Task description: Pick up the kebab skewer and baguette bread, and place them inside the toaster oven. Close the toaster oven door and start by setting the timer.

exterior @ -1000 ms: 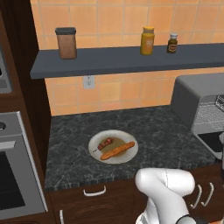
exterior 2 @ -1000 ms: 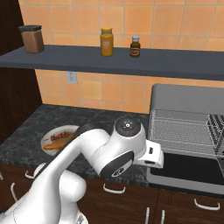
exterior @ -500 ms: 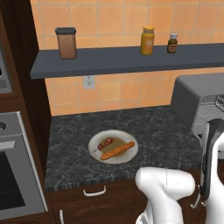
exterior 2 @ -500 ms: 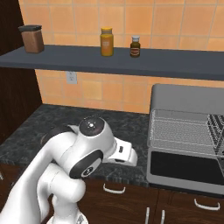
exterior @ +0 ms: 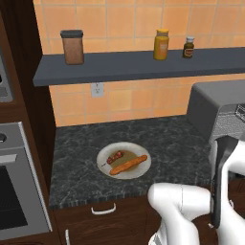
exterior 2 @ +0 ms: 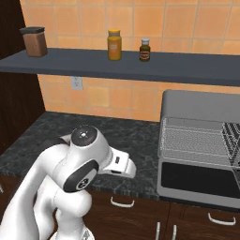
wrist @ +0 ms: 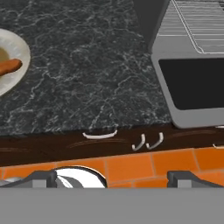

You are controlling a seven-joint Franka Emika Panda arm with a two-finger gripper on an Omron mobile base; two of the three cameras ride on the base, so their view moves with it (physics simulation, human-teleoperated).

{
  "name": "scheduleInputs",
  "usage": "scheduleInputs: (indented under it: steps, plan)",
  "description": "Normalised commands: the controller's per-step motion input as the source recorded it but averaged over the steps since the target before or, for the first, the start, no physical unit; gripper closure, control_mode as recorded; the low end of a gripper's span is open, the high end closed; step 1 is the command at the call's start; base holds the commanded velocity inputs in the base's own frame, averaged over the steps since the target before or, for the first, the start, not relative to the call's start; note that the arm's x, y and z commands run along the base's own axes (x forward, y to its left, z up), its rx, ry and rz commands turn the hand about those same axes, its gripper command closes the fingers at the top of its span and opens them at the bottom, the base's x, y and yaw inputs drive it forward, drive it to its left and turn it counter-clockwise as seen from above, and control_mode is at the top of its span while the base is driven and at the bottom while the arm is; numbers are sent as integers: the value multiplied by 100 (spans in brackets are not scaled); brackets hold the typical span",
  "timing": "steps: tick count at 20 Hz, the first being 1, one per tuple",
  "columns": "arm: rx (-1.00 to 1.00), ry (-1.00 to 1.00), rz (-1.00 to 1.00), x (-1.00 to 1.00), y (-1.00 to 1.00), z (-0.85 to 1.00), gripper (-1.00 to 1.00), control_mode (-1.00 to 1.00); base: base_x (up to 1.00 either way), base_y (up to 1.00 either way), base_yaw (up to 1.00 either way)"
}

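One plate (exterior: 124,160) sits on the dark bench (exterior: 167,139), and on it lie one skewer (exterior: 115,157) and one baguette (exterior: 128,164), side by side, the skewer toward the wall. In the hand view the plate's rim (wrist: 19,65) and one end of the baguette (wrist: 8,67) show at the left edge.

One toaster oven (exterior 2: 201,154) stands at the bench's right end. Its door (wrist: 194,87) hangs open, folded down flat over the bench edge, glass facing up. One wire rack (exterior 2: 192,140) lies inside the oven, with nothing on it.

Three containers stand on the wall shelf (exterior: 139,64): a brown canister (exterior: 72,47) with a dark lid, a yellow jar (exterior: 161,44) and a small dark bottle (exterior: 188,47).

The claw (wrist: 111,177) is released, its two tips spread fully wide at the bottom of the hand view. It holds nothing and touches nothing, hanging higher than the bench top, near its front edge, between plate and oven.
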Motion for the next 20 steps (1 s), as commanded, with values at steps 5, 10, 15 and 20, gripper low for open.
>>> scheduleInputs:
  steps: [5, 10, 15, 20]
  plan:
    - [0, 0, 0, 0, 31, -10, -100, -100, 0, 0, 0]
    - [0, 0, 0, 7, 71, -3, -100, -100, 0, 0, 0]
    - [0, 0, 0, 4, 50, 0, -100, -100, 0, 0, 0]
    - [0, 1, 0, 3, 56, 0, -100, -100, 0, 0, 0]
